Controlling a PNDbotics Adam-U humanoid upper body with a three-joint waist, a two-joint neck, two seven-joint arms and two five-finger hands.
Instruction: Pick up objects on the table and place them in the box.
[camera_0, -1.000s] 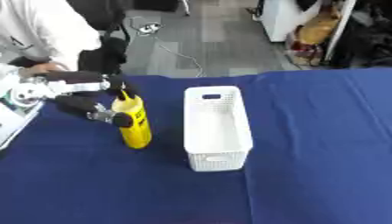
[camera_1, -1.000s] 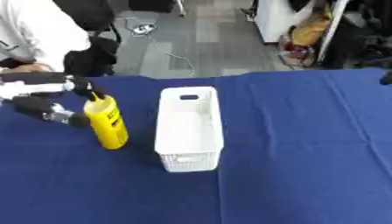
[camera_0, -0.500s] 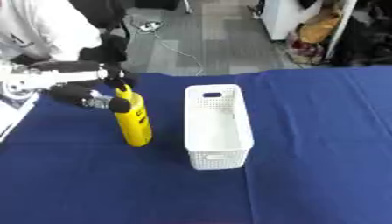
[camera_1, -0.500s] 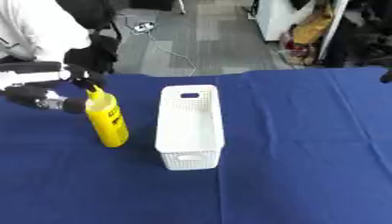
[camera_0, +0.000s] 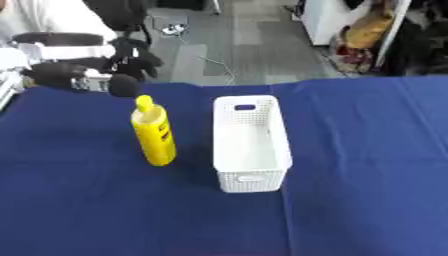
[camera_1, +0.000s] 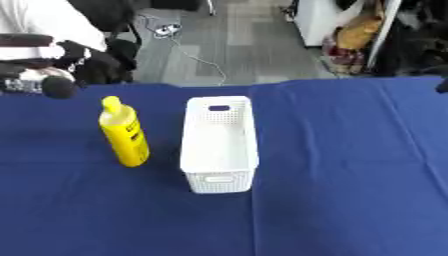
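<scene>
Here the yellow plastic squeeze bottle stands upright left of centre, beside the white perforated plastic box. The left robot hand, upper left, is nearer; whether its fingers are spread I cannot tell.

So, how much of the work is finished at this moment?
Nothing is done yet: the white box looks empty. Nothing is in hand; the left hand hovers near the yellow bottle, apart from it. The bottle stands upright beside the box and remains to be placed inside.
</scene>
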